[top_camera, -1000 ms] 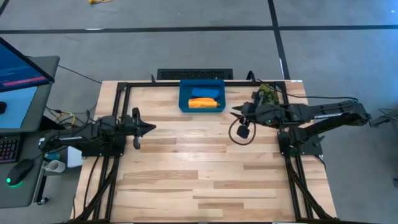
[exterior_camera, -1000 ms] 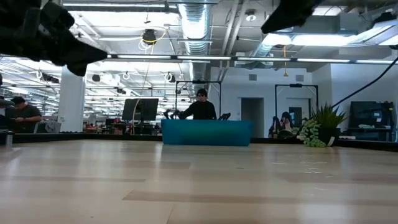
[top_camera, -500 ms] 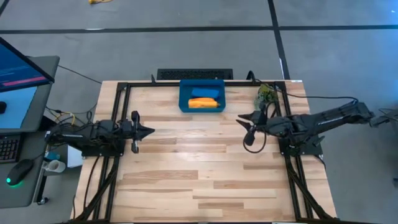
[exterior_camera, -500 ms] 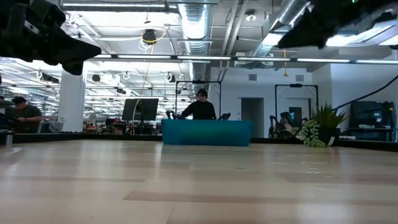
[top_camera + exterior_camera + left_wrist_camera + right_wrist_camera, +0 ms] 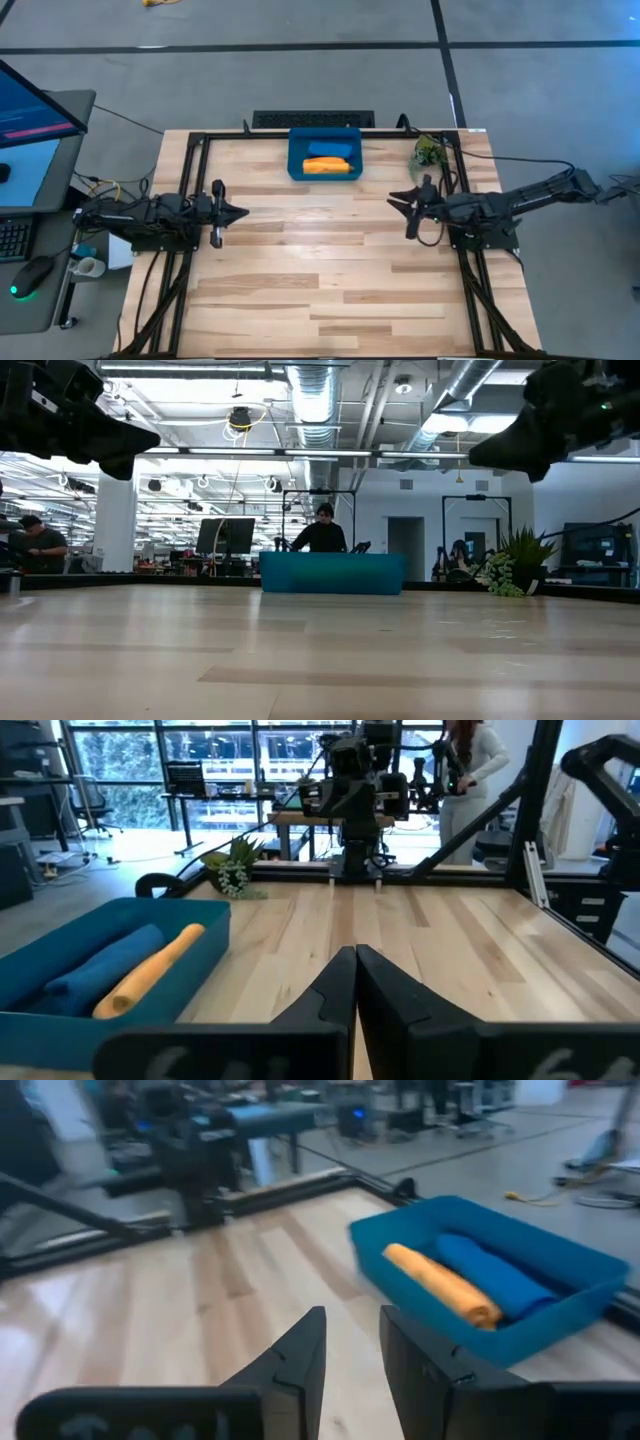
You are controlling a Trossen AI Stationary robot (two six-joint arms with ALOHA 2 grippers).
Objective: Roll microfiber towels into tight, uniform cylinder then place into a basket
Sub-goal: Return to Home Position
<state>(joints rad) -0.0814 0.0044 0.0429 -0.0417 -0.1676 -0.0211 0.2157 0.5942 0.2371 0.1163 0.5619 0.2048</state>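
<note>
Table (image 5: 320, 270): held your basket (image 5: 295, 168).
Towels: orange towel (image 5: 328, 166), blue towel (image 5: 330, 150) lay inside.
Left gripper (image 5: 355, 952): fingers met.
Right gripper (image 5: 352, 1312): fingers parted.

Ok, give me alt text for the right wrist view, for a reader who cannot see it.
A dark-blue basket on a wooden table holds a rolled orange towel and a rolled blue towel side by side. In the foreground the right gripper is slightly open and empty; the left arm sits across the table.
</note>
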